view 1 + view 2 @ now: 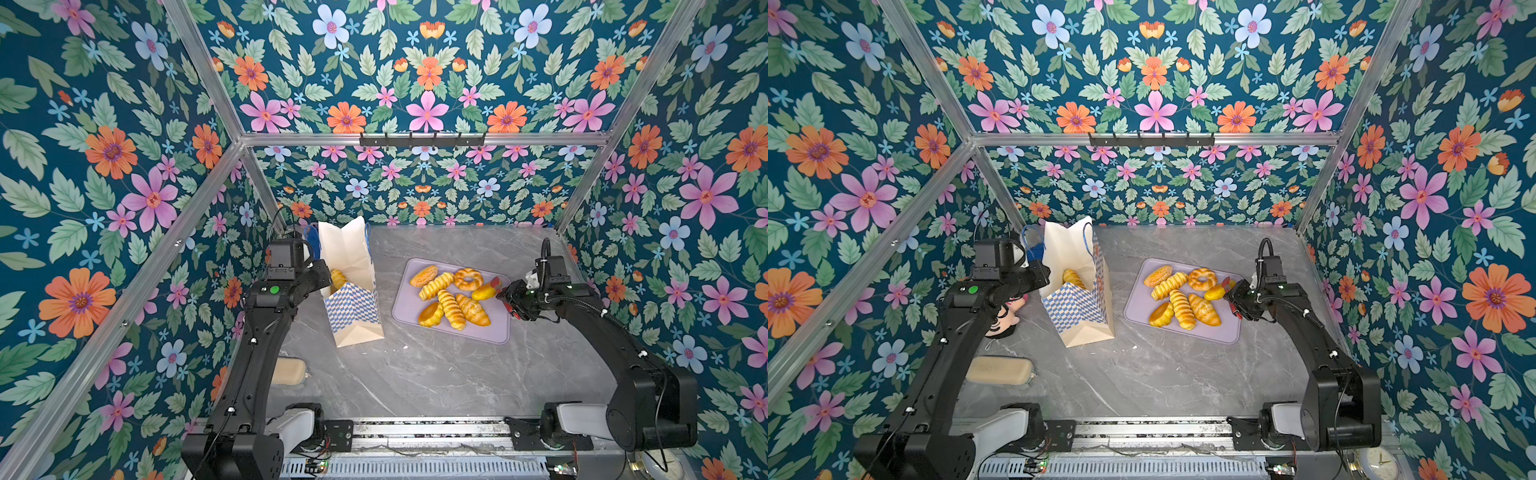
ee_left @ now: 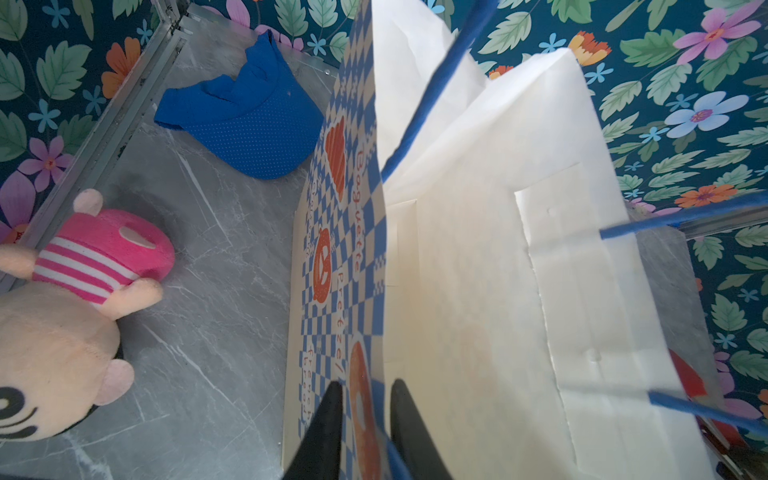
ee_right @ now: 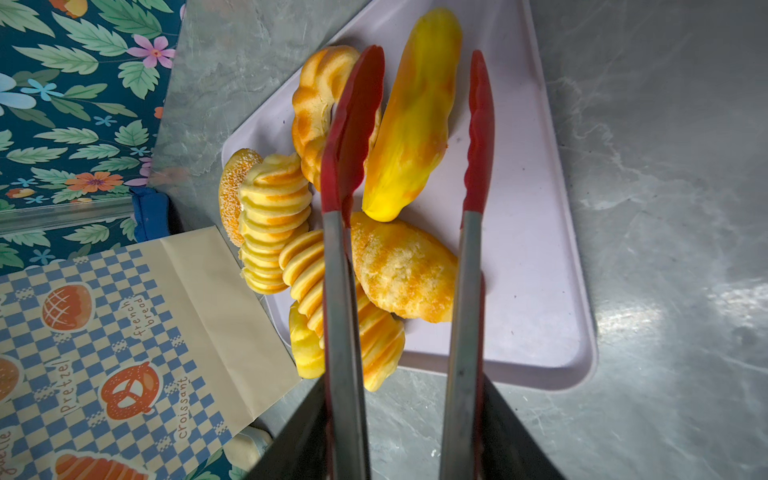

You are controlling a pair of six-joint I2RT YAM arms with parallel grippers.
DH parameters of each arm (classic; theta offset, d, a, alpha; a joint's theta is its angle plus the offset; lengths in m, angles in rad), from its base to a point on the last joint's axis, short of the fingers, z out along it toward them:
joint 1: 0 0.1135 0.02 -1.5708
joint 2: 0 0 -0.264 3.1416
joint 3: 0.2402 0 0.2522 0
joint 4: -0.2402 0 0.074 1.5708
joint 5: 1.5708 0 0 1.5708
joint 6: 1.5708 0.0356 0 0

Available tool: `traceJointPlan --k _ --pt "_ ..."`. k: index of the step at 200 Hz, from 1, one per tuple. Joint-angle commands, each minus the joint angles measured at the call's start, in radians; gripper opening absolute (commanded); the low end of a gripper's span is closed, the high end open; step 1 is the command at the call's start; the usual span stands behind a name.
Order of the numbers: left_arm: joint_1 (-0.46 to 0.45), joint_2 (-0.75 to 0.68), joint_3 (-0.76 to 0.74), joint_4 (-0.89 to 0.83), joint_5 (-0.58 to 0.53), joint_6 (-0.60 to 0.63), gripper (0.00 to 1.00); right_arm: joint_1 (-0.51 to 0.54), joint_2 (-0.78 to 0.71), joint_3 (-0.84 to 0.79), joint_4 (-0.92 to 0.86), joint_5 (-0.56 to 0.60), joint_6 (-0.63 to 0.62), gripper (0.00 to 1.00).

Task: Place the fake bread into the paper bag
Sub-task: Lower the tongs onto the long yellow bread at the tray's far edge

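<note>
Left claw (image 2: 365, 390) pinching paper bag (image 2: 478, 249) rim, right claw (image 3: 403, 415) holding tongs (image 3: 338, 291)

Every word I can read stands on the paper bag (image 3: 104, 332), in orange letters over its blue checks. From my right wrist, "pretzel" runs just beside the pretzel picture (image 3: 130, 392), "croissant" sits on that picture's other side, and "french bread" lies farther off, near the plain cream fold. From my left wrist, "Baguette", "Pretzel" and "french bread" line up beside the pretzel picture (image 2: 322, 266) on that side.
</note>
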Motion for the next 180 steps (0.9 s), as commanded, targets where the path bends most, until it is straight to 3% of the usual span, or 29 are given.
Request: traceJointPlan --k 1,109,180 --pt "0.000 -0.001 -0.002 0.010 0.001 0.004 0.24 0.001 0.010 -0.001 0.048 -0.005 0.013 0.52" --pt "0.000 0.000 -0.001 0.007 -0.001 0.002 0.24 0.000 0.072 0.003 0.109 -0.009 0.030 0.50" --pt "0.000 -0.005 0.003 0.008 -0.005 0.003 0.24 0.000 0.018 -0.008 0.074 0.034 0.020 0.34"
